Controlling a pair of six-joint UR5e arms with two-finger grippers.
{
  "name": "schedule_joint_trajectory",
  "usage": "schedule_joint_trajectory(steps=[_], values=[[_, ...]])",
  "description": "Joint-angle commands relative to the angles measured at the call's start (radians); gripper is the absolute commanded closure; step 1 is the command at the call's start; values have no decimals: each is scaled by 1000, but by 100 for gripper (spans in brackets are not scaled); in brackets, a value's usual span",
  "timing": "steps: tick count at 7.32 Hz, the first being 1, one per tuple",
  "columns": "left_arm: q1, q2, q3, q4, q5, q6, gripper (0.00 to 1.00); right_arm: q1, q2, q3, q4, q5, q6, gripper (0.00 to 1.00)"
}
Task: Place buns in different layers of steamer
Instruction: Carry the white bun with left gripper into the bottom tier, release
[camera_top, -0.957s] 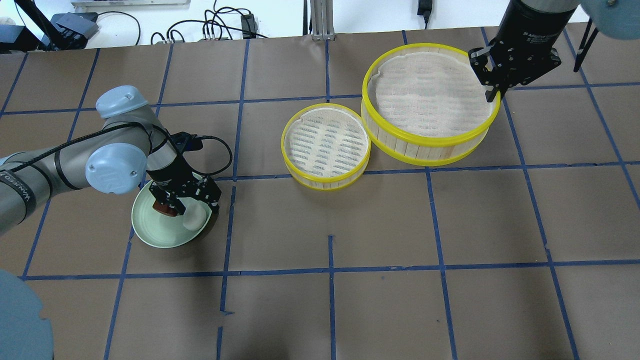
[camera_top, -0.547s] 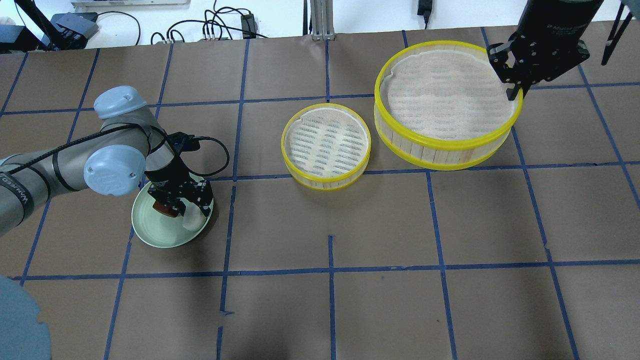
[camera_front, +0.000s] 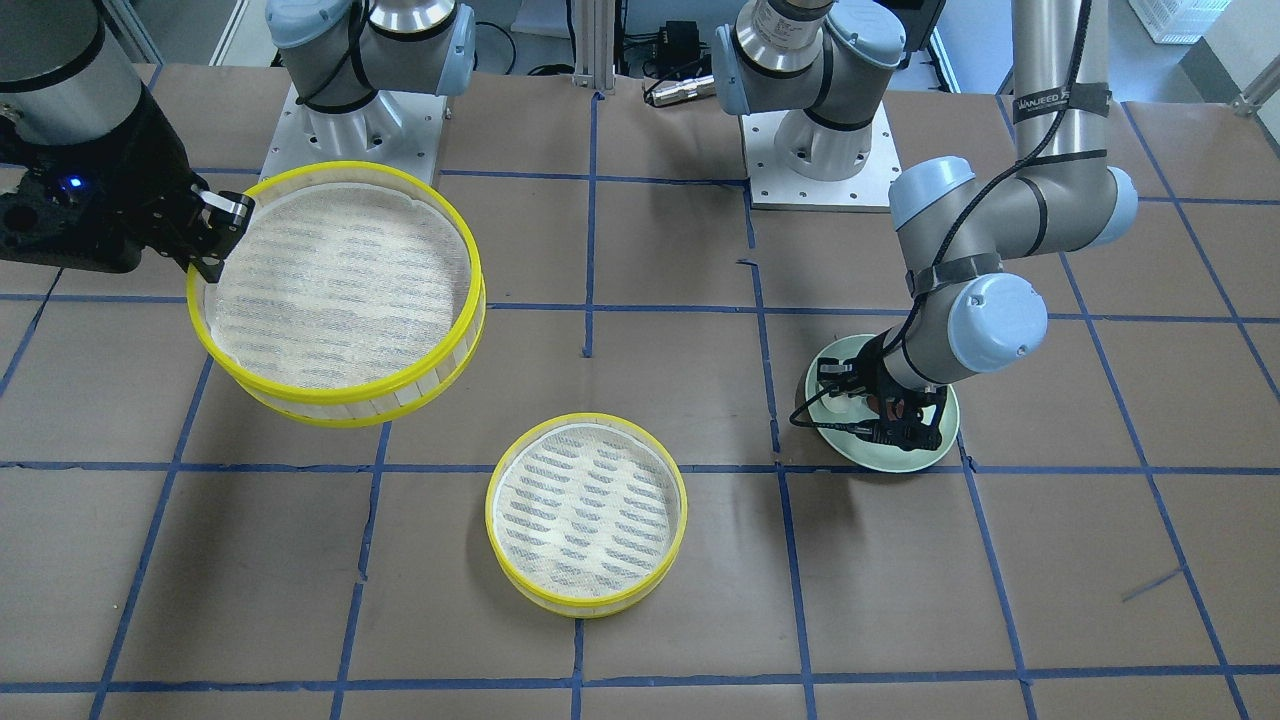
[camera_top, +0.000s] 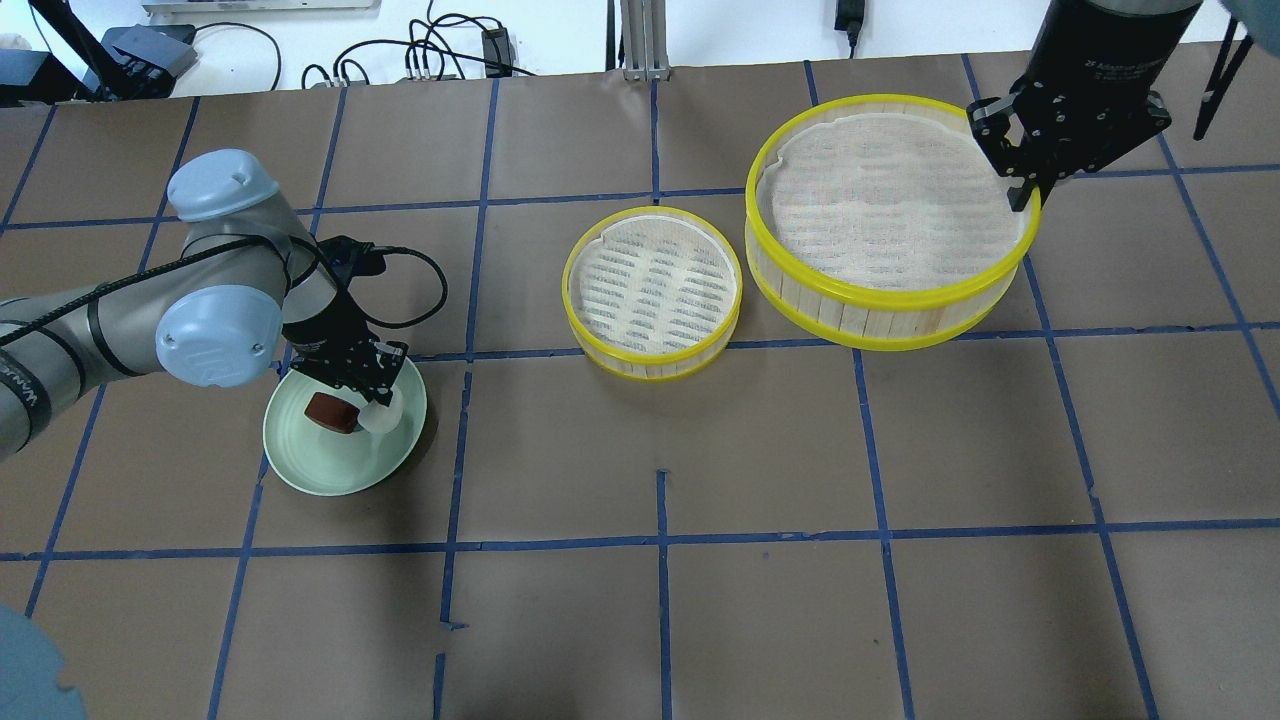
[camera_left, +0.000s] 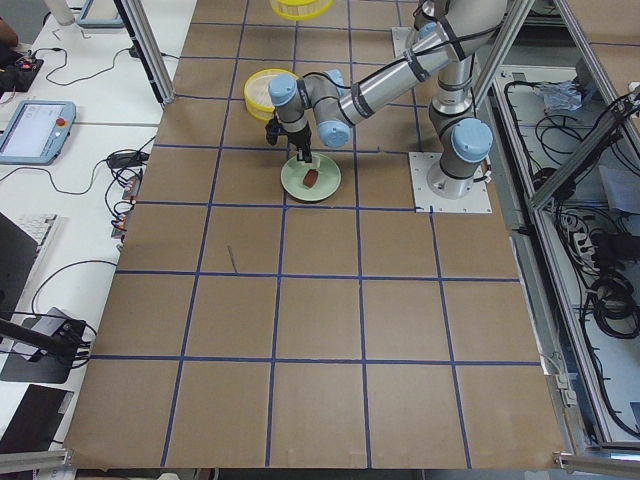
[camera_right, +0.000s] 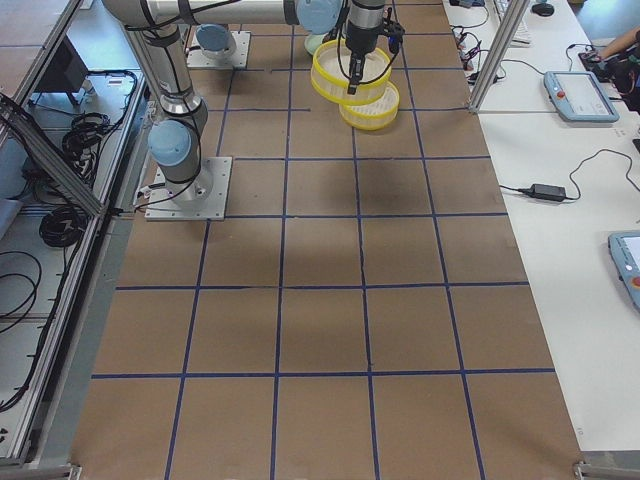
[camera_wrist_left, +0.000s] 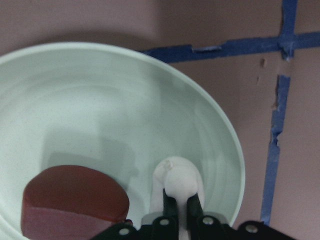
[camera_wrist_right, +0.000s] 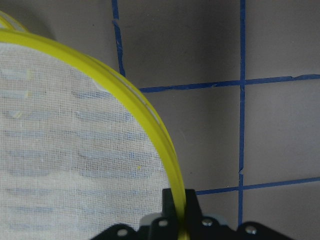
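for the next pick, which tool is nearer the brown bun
Left. Left tool grips the white bun beside the brown bun; right tool holds a steamer layer far away.

Left arm: low, on the robot's left of the resting steamer tray (camera_top: 650, 356), elbow bent, wrist pointing steeply down.
Left gripper (camera_wrist_left: 177, 199): fingers pinched on the white bun (camera_wrist_left: 178, 179).
Right arm: on the robot's right of that tray, wrist near vertical.
Right gripper (camera_wrist_right: 179, 201): fingers clamped across the raised steamer tray (camera_wrist_right: 148, 121) rim.
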Motion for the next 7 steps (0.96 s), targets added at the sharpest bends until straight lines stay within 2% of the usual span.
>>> schedule_joint_trajectory(steps=[1,2,3,4,5,6,7], values=[[-89,104,142,-167,-16,-160,99,2,2,1,-3,-3,-2,96],[-168,99,231,-215,-83,-271,99,2,2,1,-4,0,0,96],[-241,78,270,-188,-177,-360,99,2,2,1,-6,1,0,96],[-294,28,284,-48,-269,-422,99,2,2,1,-6,1,0,96],[-353,-61,283,148,-336,-476,99,2,3,1,-6,1,0,96],[-403,-150,284,303,-338,-554,96,2,3,1,-6,0,0,96],[-407,-192,284,340,-332,-570,1,3,3,-1,-7,-2,-2,96]])
